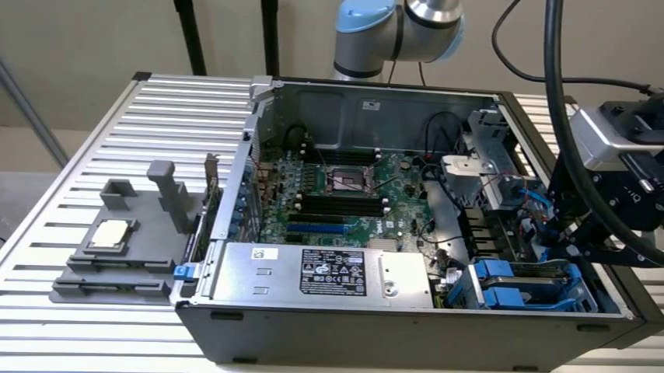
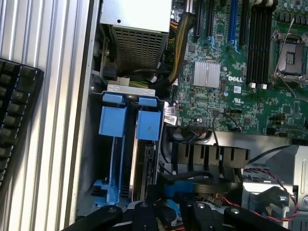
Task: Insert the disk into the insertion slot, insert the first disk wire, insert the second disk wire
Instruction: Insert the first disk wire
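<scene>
The silver-grey hard drive [image 2: 144, 167], clipped in a bright blue plastic carrier, stands on edge inside the grey-blue plastic drive cage [image 1: 574, 289]. It sits beneath one of the two bright blue latch tabs [image 2: 148, 124]. The cage occupies the near corner of the open dark grey computer case [image 1: 415, 336], at the exterior view's right.

The black gripper [image 1: 565, 242] [image 2: 168, 215] hangs just beside the cage, near a blue connector [image 2: 186, 188] among black cables. Whether it is open or closed cannot be told.

A silver power-supply box [image 1: 322, 272] lies beside the cage, with the green motherboard [image 1: 353, 198] behind it. The case rests on a slatted metal table [image 1: 124, 116], which also carries a grey plastic fixture [image 1: 124, 249] and a black keyboard [image 2: 14, 125].
</scene>
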Available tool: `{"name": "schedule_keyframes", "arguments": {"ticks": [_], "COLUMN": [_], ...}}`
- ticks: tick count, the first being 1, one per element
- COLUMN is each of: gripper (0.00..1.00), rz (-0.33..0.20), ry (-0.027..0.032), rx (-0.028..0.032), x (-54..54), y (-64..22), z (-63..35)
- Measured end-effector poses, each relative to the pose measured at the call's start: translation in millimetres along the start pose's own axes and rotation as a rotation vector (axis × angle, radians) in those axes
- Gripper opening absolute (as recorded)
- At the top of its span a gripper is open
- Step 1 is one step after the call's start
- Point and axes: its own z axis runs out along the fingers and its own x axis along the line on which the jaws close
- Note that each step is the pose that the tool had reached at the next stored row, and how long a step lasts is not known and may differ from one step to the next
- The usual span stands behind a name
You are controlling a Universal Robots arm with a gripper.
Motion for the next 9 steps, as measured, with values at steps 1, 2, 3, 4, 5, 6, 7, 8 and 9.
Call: {"name": "schedule_keyframes", "arguments": {"ticks": [1, 2, 3, 4, 5, 6, 7, 8, 9], "gripper": [0.3, 0.3, 0.3, 0.3, 0.32, 0.38, 0.44, 0.44, 0.5], "rz": [0.0, 0.0, 0.0, 0.0, -0.001, -0.001, -0.001, -0.001, -0.001], "ry": [-0.0001, 0.0, 0.0, 0.0001, 0.0, 0.0, 0.0, 0.0, 0.0], "rx": [-0.0001, -0.0003, -0.0004, -0.0006, -0.0007, -0.0009, -0.001, -0.0012, -0.0013], "x": [-0.2, -0.3, -0.5, -0.7, -1.0, -1.2, -1.4, -1.4, -1.4], "y": [0.0, 0.0, 0.0, -0.1, -0.1, -0.1, -0.1, -0.1, -0.1], "z": [0.1, 0.1, 0.1, 0.1, 0.1, 0.2, 0.1, 0.2, 0.2]}}
